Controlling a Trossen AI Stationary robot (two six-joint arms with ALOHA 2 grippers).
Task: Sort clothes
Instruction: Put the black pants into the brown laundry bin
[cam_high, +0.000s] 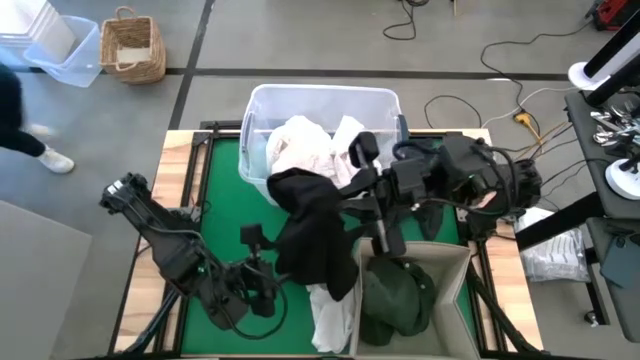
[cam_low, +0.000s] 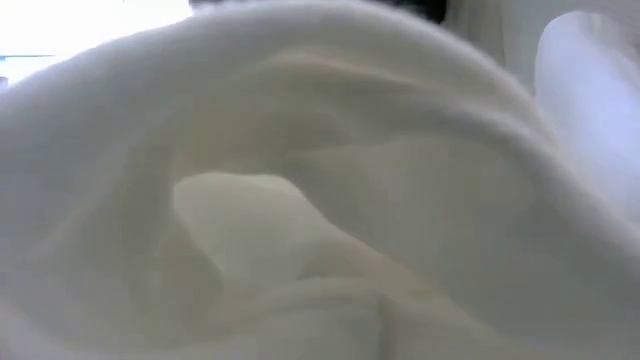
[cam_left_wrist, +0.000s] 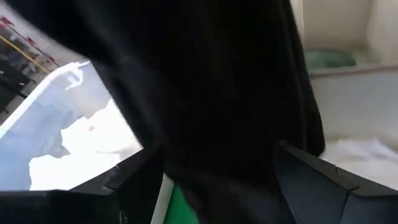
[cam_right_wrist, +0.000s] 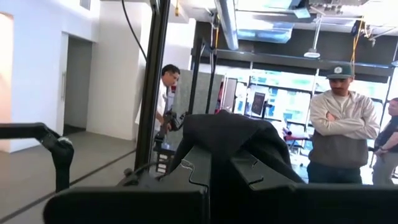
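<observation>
A black garment hangs from my right gripper, which is raised over the table's middle and shut on it. My left gripper is open at the near left, its fingers standing on either side of the hanging black cloth. White clothes fill the clear tub at the far edge. A dark green garment lies in the beige box at the near right. Another white garment lies on the green mat beside the box and fills the low view. My right gripper pinches a bunched part of the black garment between its two fingers, coming from the table's right and pointing slightly upward. The cloth heaps over the fingertips and hangs slack below them. My left gripper has the black cloth between its fingers; I cannot tell whether they touch it.
The tub and the beige box flank the table's middle. On the floor beyond the far left stand a wicker basket and a plastic bin. People stand in the room beyond the table.
</observation>
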